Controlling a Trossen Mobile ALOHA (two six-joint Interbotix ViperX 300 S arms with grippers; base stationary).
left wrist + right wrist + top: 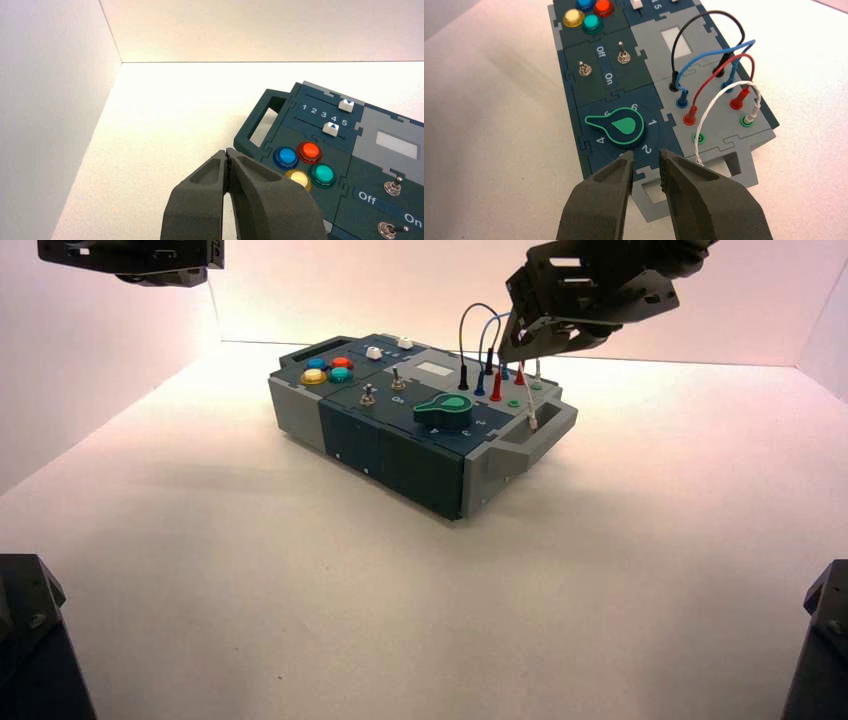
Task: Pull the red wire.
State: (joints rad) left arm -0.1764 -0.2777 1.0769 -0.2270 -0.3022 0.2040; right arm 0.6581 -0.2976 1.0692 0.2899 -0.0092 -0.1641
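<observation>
The red wire [722, 64] arches over the grey socket panel at the box's right end. Both of its red plugs stand in sockets, one nearer the knob [690, 116] and one farther out [738, 101]. In the high view the red plugs [496, 387] stand among the other leads. My right gripper [646, 156] is open and empty. It hovers above the box's handle end, short of the plugs, and shows at upper right in the high view [540, 332]. My left gripper [227, 152] is shut and empty, parked high by the box's button end, and shows in the high view [130, 258].
A black lead [714, 17] and a blue lead [714, 50] loop beside the red one. A white lead [724, 95] has one plug in a green socket and its other end loose over the handle [699, 161]. The green knob [621, 126] sits near the right fingertips. White walls surround the table.
</observation>
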